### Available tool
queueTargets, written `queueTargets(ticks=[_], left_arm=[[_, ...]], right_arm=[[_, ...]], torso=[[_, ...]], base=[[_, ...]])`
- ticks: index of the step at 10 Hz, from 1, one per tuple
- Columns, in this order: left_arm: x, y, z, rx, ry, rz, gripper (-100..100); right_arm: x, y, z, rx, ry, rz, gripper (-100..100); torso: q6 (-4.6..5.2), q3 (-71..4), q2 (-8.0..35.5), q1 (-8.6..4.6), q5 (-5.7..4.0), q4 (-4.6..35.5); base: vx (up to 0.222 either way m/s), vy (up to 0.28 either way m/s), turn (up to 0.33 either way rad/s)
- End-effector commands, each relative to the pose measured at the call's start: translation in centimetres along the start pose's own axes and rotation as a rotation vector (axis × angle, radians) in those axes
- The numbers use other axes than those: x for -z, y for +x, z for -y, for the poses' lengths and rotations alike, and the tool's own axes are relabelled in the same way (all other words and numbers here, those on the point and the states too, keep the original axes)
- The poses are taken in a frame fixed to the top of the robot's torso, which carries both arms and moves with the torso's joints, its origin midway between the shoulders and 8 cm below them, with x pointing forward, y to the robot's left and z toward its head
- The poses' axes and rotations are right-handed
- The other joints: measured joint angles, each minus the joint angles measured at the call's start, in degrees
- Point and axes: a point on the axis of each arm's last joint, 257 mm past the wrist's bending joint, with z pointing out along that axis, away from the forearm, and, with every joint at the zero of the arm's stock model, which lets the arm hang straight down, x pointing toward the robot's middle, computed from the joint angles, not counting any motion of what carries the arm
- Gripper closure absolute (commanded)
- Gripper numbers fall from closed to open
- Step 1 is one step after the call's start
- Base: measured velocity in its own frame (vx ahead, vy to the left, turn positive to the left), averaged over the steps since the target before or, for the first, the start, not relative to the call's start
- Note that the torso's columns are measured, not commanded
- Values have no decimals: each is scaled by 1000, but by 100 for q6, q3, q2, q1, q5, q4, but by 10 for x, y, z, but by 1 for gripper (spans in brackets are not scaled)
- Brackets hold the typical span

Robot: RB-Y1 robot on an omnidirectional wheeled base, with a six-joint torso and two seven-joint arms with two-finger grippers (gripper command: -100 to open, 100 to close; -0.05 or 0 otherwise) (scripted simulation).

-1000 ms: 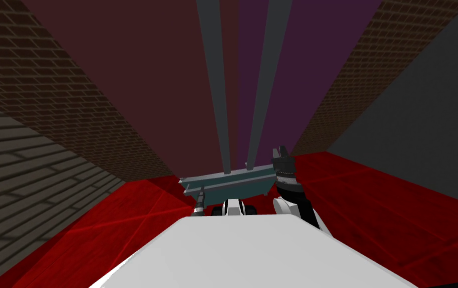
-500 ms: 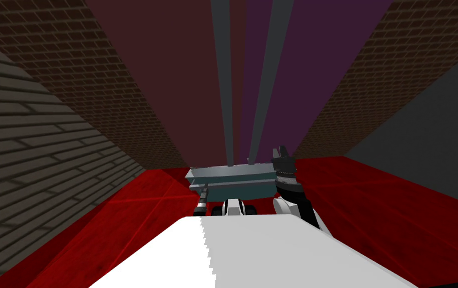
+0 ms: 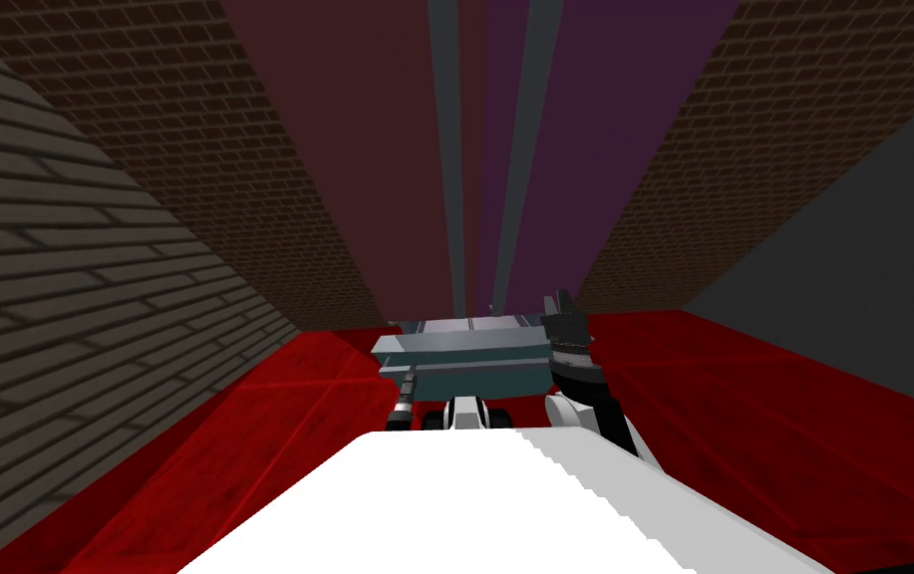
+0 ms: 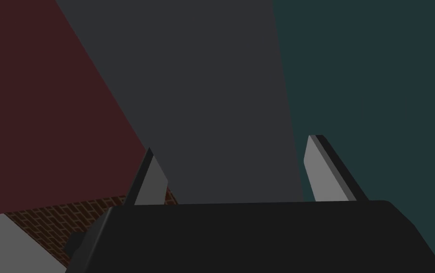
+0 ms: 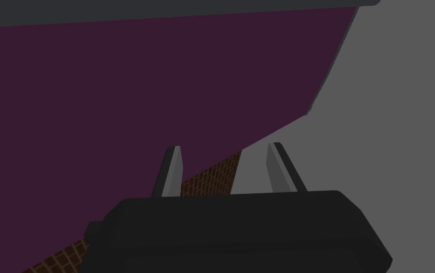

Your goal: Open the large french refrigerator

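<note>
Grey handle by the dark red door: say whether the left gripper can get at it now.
No: the left gripper is open but down at the teal drawer, and the grey bar between its fingers belongs to that drawer.

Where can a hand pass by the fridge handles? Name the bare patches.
Bare: the dark red door between left handle and brick wall; the purple door beyond the right handle; red floor either side of the teal drawer. Crowded: the narrow strip between the handles, and around the drawer, where the left gripper and right gripper sit.
</note>
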Motion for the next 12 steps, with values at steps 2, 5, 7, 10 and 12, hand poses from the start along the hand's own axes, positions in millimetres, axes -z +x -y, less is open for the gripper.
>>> queueTargets(ticks=[2,5,7,10,12], left_arm=[[3,1,-3,-1,-10,-8,100],[5,2,-5,-3,-17,-19,100],[9,-21,-9,-3,-21,30,100],[-19,-31,1,-6,-9,34,-100],[-19,-31,1,-6,-9,34,-100]], right_arm=[[0,0,0,0,0,0,0],[0,0,0,0,0,0,0],[0,0,0,0,0,0,0],[0,0,0,0,0,0,0],[0,0,0,0,0,0,0]], torso=[[1,-12,-12,2,-6,7],[8,2,2,-17,2,-2],[16,-26,-44,-9,-4,7],[7,-3,-1,-16,-8,17],[6,-14,-15,-13,-11,17]], base=[[-168,1,25],[-214,-30,40],[-120,-4,-143],[-132,-18,-99],[-22,-14,8]])
